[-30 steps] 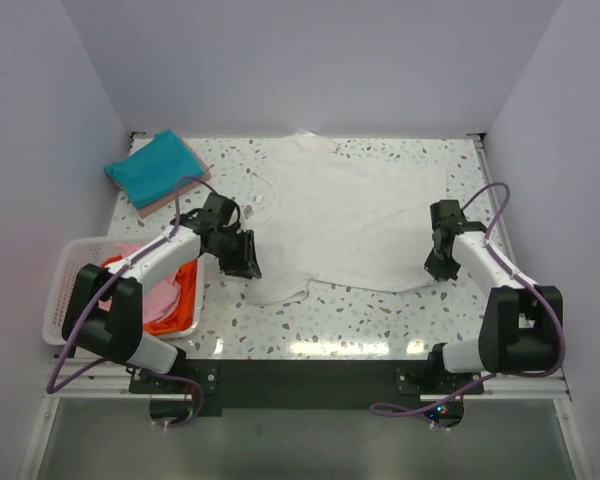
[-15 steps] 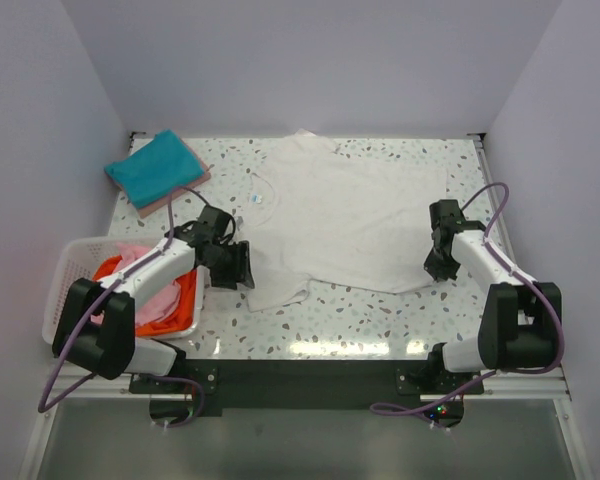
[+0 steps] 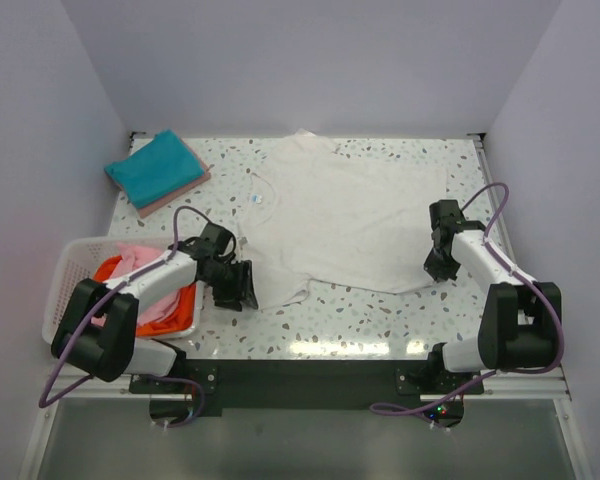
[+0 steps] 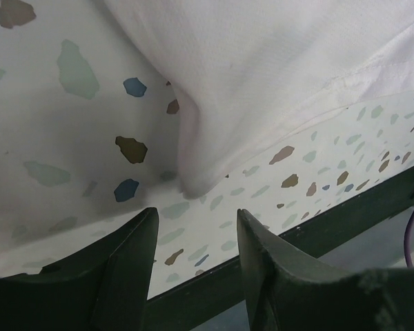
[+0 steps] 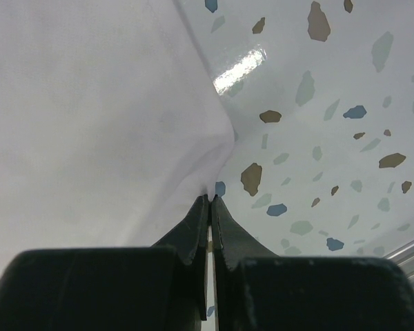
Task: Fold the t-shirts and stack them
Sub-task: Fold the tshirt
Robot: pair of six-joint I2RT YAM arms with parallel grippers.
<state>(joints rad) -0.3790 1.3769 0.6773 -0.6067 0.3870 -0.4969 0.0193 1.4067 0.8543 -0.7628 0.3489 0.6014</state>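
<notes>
Right now the white t-shirt (image 3: 350, 215) lies spread flat over the middle of the worktop (image 3: 320, 320), its near-left corner bunched into a soft ridge at about 7 o'clock. The left gripper (image 3: 242, 287) hovers at that corner with its jaws about half open and nothing between them; the ridge sits just ahead of the tips in the wrist view. The right gripper (image 3: 437, 268) is at the shirt's edge near 4 o'clock, jaws pressed together at the hem; whether any cloth is caught I cannot tell.

Risks, as I judge them:
- The left gripper could close short of the ridge and grab nothing, or take 2 layers.
- If the right gripper has only a sliver of hem, a pull could let it slip.

A folded teal t-shirt (image 3: 152, 168) waits at 10 o'clock; the basket (image 3: 68, 262) sits at 8 o'clock.

No writing is readable; the neck label (image 3: 258, 198) is too small.
</notes>
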